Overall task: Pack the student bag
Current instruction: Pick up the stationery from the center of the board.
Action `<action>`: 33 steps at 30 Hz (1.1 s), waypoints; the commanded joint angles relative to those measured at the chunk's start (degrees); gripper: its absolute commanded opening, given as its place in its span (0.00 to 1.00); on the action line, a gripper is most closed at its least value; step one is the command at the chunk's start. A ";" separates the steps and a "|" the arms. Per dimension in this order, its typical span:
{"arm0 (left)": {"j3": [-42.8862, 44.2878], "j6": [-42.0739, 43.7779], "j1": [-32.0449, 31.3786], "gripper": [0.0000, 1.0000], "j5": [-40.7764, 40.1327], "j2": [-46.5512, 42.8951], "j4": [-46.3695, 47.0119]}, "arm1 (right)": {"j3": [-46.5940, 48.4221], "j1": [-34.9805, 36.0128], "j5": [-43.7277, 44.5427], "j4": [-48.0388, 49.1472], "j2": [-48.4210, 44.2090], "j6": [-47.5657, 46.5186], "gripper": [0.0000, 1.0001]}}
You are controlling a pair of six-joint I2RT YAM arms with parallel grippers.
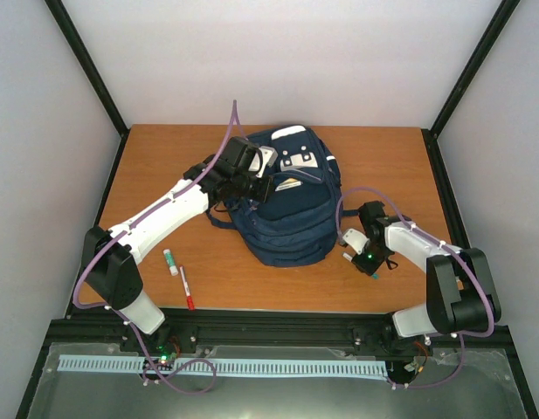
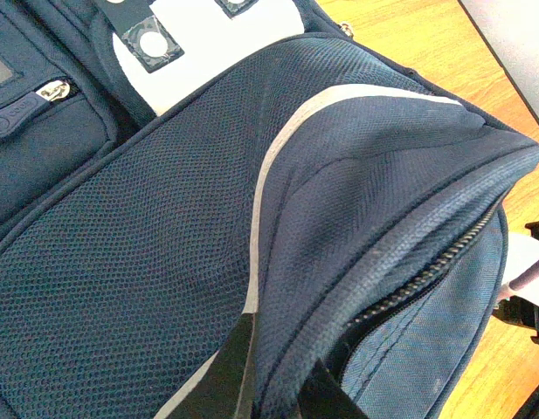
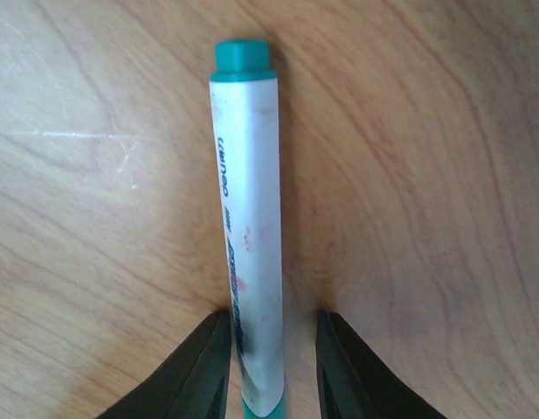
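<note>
A wooden counter of warm orange-brown colour fills the middle. Plain white walls stand around it on three sides, with black posts in the corners. A black rail runs along the near edge. The light is soft and even.

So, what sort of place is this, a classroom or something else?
Most likely a robot test booth, not a classroom: plain white walls in a black frame enclose one wooden table, and the left arm and right arm are bolted to a rail at its near edge.
</note>
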 commanded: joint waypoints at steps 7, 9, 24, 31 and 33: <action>4.44 -2.62 0.32 0.03 2.65 -2.16 2.59 | -1.60 -0.29 5.12 0.69 0.87 0.25 0.17; 4.44 -2.56 0.32 0.03 2.57 -2.10 2.58 | -1.52 -0.26 4.86 0.73 1.08 0.26 0.14; 4.45 -2.52 0.32 0.03 2.55 -2.02 2.54 | 6.79 -0.19 0.36 -4.59 -4.86 -0.84 0.07; 4.44 -2.58 0.32 0.03 2.57 -2.00 2.52 | 15.93 2.73 1.06 -4.63 -9.30 -3.34 0.05; 4.47 -2.56 0.33 0.03 2.65 -1.94 2.56 | 18.22 4.86 1.33 -4.52 -10.01 -4.40 0.05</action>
